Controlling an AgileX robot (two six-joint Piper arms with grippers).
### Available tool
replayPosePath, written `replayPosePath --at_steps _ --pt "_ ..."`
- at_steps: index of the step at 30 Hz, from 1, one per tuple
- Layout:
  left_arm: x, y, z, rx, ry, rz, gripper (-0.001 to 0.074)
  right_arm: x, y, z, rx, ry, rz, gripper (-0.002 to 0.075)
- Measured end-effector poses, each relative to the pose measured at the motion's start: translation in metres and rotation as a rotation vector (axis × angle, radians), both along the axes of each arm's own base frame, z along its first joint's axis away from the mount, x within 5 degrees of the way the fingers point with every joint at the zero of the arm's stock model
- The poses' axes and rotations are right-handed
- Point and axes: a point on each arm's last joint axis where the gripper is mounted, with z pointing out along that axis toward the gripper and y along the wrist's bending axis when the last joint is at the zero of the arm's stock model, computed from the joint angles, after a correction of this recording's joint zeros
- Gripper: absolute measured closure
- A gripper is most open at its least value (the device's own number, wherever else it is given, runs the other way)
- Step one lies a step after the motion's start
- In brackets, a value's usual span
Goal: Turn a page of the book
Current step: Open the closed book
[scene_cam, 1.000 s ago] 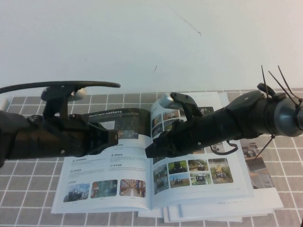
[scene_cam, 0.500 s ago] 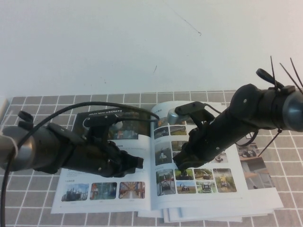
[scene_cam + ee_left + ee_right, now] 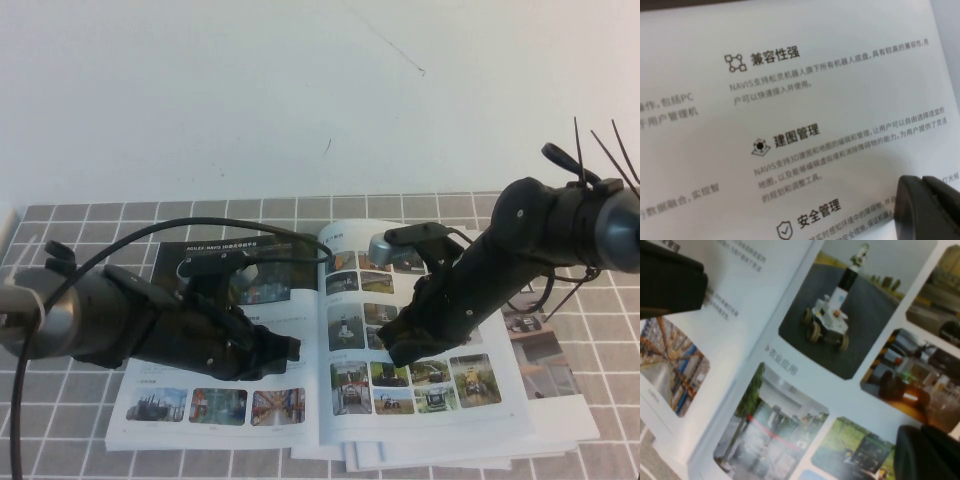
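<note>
Flat, the book (image 3: 330, 390) lies open, spine running front-to-back.

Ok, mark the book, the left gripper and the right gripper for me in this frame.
book (image 3: 480, 408): high view, bare lower margin of its right-hand sheet.
left gripper (image 3: 290, 348): high view, shut tip over the left-hand sheet near the spine.
right gripper (image 3: 396, 353): high view, shut tip on the right-hand sheet's photo grid.
</note>
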Motion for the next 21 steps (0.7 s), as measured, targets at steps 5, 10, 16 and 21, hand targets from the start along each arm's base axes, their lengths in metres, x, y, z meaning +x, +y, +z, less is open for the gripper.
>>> replayPosePath --at_steps 5,10,16,21 --pt "-0.001 0.001 0.014 0.012 -0.052 -0.011 0.0739 0.000 -0.001 0.011 0.012 -0.022 -0.005 0.0726" --pt "-0.009 0.002 0.057 0.003 -0.179 -0.055 0.0739 -0.010 -0.004 0.045 0.014 -0.085 0.043 0.0726" --pt "-0.044 0.009 0.137 -0.013 -0.366 -0.191 0.0739 -0.038 -0.023 0.147 0.035 -0.320 0.120 0.0726" --pt "-0.093 0.032 0.191 0.105 -0.450 -0.234 0.0739 -0.079 -0.055 0.219 -0.047 -0.488 0.156 0.0726"
